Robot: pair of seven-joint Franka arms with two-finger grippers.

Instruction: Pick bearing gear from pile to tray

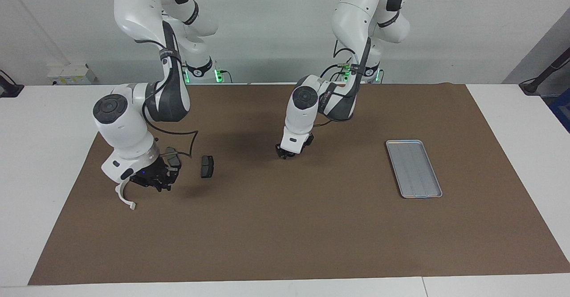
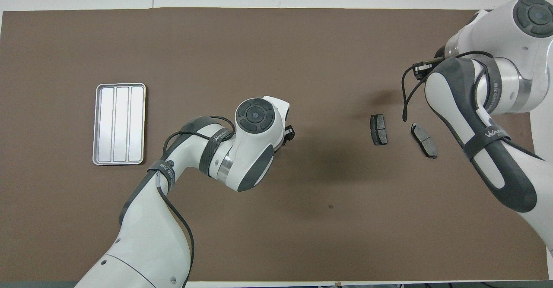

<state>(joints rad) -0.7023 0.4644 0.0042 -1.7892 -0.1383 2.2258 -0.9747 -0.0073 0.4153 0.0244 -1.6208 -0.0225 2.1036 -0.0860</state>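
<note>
The left hand [image 1: 285, 154] is low over the brown mat [image 1: 285, 225], about in the middle of the table [image 1: 49, 123]. I cannot tell if its fingers are open or closed, or if a small part sits between them. It looks like it is trying to pick up something tiny there, but that is only a guess. The right hand [image 1: 153, 181] hangs over the pile at the right arm's end of the table. It seems closed on something, but I cannot see what. Just beside it lies a white curved piece [image 1: 124, 197]. Two dark flat pads are close by: one pad [image 2: 379, 129] lies alone on the mat, and the other pad [image 2: 424, 140] lies near it, closer to the right arm. The tray [image 2: 98, 126] sits well apart from all this, at the left arm's end of the table. Nothing is in it. So the job looks like it has only begun. A part must be gripped, carried over to the tray and set down inside.
</note>
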